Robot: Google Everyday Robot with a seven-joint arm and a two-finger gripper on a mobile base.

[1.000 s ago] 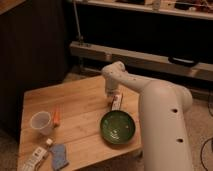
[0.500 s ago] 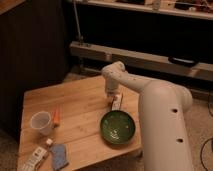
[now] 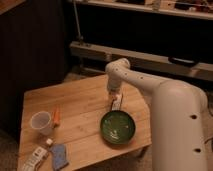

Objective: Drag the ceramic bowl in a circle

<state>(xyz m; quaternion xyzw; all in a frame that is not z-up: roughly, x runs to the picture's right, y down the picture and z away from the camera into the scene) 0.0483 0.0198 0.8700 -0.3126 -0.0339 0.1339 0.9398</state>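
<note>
One relation matters for your next move: the ceramic bowl (image 3: pixel 118 128) sits just in front of the claw (image 3: pixel 116 103), toward the near right corner of the worktop (image 3: pixel 82 105). The claw hangs low over the wood just behind the bowl's far rim, pinched closed, with nothing in it as far as I can see. Can't tell if it's touching the rim. The bowl's round, so there's no long axis to fuss over. My guess is you lift up, away from the bowl.
</note>
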